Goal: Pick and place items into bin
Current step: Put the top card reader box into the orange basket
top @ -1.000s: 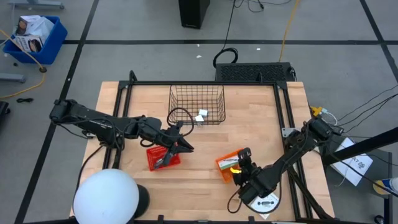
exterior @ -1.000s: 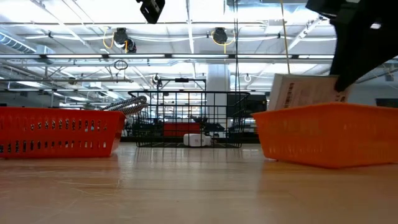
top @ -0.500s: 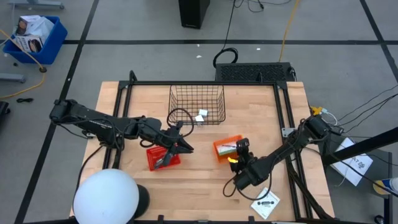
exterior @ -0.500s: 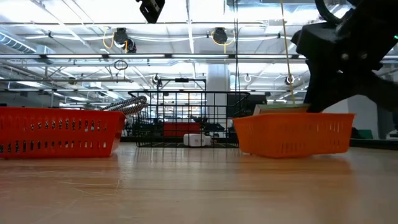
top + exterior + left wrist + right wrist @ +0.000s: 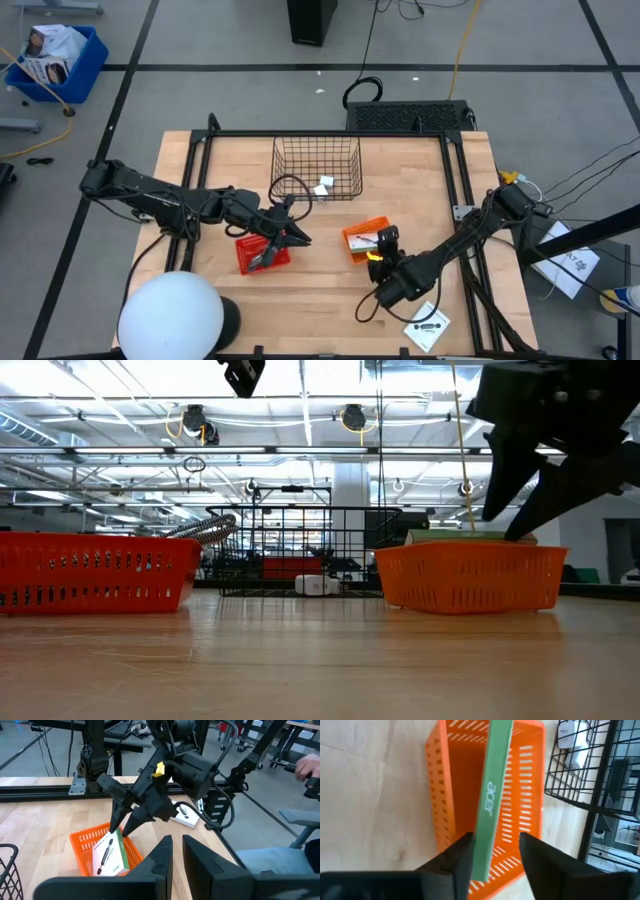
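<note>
Front edge: one card [image 5: 428, 325] lies flat on the table, well clear of any bin. Nobody's touched it yet.

Right gripper [image 5: 384, 240]: it sits right over the orange bin [image 5: 470, 575], fingers partly open, pointing down into it. The tips straddle the other card [image 5: 492, 795], and there's daylight on at least one side, so I wouldn't call that a grip.

What changed: a second ago the orange bin was nearer the front edge, with the card sticking up out of it and the gripper low on it. Now the bin is further back, level on the wood, and the card barely clears the rim. In the last half second the fingers have come down a little and opened.

What that means: looks to me like card one is delivered and the arm is letting go. The loose card up front is the obvious next pick for this arm.

Left gripper [image 5: 177, 838]: it hangs over the red bin [image 5: 95, 570], hasn't budged, fingers with only a slim gap and nothing between them. Waiting, I'd say.

Red bin: something ridged and metal [image 5: 208, 526] pokes up by its far rim. Could be the plier tool, can't swear to it.

Wire basket [image 5: 274, 160]: it's at the back of the table, with the white cubes [image 5: 323, 186] sitting at the middle of its front side, same spot as before.
</note>
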Motion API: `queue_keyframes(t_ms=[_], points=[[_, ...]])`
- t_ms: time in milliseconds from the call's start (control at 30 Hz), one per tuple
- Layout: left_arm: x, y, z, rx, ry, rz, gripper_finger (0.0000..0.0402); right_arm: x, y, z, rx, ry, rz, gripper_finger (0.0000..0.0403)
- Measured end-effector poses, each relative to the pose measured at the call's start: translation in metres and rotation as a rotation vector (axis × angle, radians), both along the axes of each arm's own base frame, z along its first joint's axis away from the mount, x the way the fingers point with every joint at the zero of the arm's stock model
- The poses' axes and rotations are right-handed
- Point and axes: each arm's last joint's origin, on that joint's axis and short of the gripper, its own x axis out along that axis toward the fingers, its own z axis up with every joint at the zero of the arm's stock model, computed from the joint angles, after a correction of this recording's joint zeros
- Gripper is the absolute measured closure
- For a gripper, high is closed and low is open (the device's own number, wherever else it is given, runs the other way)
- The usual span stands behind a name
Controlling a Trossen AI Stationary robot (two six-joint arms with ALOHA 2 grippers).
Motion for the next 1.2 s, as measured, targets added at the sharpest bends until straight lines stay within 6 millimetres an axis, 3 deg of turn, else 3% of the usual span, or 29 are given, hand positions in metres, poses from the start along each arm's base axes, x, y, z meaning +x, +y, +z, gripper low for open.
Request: queue_keyframes(t_ms=[233, 467, 667, 900, 1200], points=[[-0.001, 0.0, -0.003, 0.005, 0.03, 0.0, 0.0355, -0.003, 0.002, 0.017, -0.006, 0.007, -0.003, 0.0191], [-0.001, 0.0, -0.004, 0.019, 0.04, -0.003, 0.0355, 0.0, 0.011, 0.035, 0.137, -0.118, -0.016, 0.0177], [0.002, -0.001, -0.01, 0.037, 0.059, -0.009, 0.0355, 0.01, 0.015, 0.038, 0.185, -0.19, 0.041, 0.0195], [0.015, -0.004, -0.025, 0.033, 0.079, -0.008, 0.0355, 0.02, 0.002, 0.039, 0.167, -0.225, -0.003, 0.0225], [0.02, -0.005, -0.028, -0.009, 0.085, 0.003, 0.0355, 0.029, -0.024, 0.027, 0.2, -0.19, -0.093, 0.0311]])
